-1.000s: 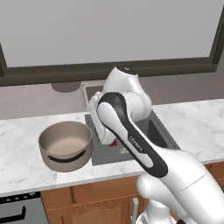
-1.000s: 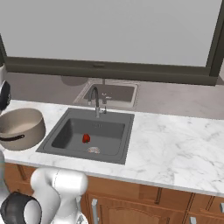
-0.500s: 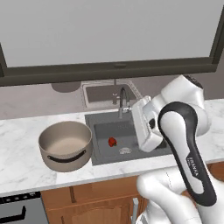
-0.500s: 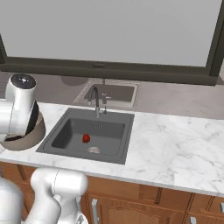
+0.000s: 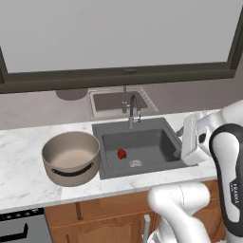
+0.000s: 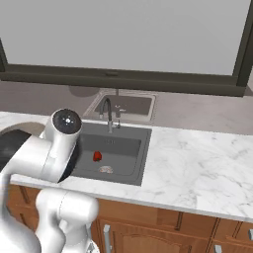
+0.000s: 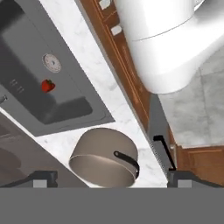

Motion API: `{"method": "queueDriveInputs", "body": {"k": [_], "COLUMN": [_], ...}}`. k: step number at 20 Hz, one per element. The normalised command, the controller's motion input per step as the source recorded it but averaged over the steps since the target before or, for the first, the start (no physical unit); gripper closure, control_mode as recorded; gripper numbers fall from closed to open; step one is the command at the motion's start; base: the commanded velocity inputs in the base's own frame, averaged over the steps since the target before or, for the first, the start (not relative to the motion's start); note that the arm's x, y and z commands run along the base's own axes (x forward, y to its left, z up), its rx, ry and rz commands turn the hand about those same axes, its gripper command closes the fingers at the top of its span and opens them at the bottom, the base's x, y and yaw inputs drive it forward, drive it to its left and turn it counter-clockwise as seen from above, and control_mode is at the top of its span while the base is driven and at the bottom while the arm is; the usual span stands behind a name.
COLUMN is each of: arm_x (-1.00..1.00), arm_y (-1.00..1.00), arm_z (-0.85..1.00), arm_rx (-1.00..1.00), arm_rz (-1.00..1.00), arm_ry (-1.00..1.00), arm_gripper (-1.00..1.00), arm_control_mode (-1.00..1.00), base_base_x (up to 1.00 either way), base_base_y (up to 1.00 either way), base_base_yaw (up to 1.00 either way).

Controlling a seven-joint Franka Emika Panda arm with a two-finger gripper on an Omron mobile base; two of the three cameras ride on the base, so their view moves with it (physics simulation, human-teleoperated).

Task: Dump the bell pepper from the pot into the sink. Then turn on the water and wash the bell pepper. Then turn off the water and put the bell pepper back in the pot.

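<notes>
From the left base camera, the bell pepper [image 5: 122, 153] lies on the floor of the dark sink [image 5: 109, 166], just left of the round drain [image 5: 136, 163]. The pot [image 5: 71, 158] stands upright and empty on the marble counter [image 5: 23, 171], just left of the basin. The curved faucet [image 5: 133, 109] rises at the sink's far edge.

From the right base camera, the pepper [image 6: 97, 156] again sits beside the drain [image 6: 105, 169], with the faucet [image 6: 107, 112] beyond it and open counter [image 6: 197, 168] stretching to the right. The arm's wrist covers the sink's left end.

The hand camera looks down from high over the counter's near edge: sink [image 7: 65, 116] and pepper [image 7: 48, 85] nearer, pot farther off. The gripper [image 7: 111, 179] has its fingertips [image 7: 43, 178] standing wide apart, holding nothing.

With the pepper already dumped, the water seems the step in hand. The hand is still well away from the faucet; it would do well to swing round over the basin's far edge and push the handle squarely, without knocking the pot.
</notes>
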Motion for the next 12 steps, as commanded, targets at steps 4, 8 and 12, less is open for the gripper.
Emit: {"method": "queueDriveInputs", "body": {"k": [4,8,12], "arm_x": [0.55,0.69,0.83], "arm_y": [-0.99,-0.88,-0.68], "arm_z": [0.0,0.0,0.0], "arm_rx": [0.11,0.15,0.22], "arm_rz": [-0.24,-0.2,-0.09], "arm_ry": [0.08,0.1,0.07], "arm_gripper": [-1.0,-1.0,-1.0], "arm_control_mode": [-1.0,-1.0,-1.0], "base_base_x": [0.0,0.0,0.0], "base_base_y": [0.0,0.0,0.0], "base_base_yaw": [0.0,0.0,0.0]}}
